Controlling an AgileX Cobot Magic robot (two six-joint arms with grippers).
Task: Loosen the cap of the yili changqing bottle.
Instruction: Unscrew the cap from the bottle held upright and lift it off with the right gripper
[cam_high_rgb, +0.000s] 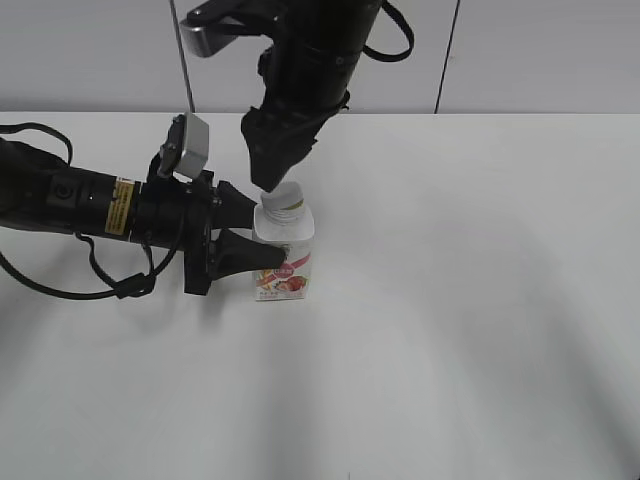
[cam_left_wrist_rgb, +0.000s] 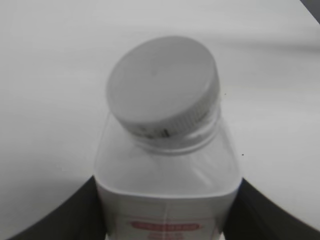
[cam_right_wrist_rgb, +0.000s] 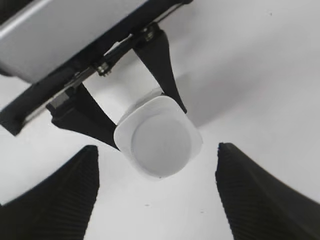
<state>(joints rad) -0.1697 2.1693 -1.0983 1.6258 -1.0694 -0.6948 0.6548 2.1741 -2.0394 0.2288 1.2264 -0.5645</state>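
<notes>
The left gripper reaches in level along the white counter, its black jaws clamped on either side of the small white squarish carton-like bottle with the red-pink label, evidently to keep it from turning. The right gripper hangs nose-down directly above, jaws apart, with the round white ribbed plastic cap centred between and below them, not yet touched.

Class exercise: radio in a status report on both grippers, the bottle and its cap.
Left gripper shut on bottle, upright on table. Right gripper open above cap, not touching. Cap still on. Nothing in the way.
</notes>
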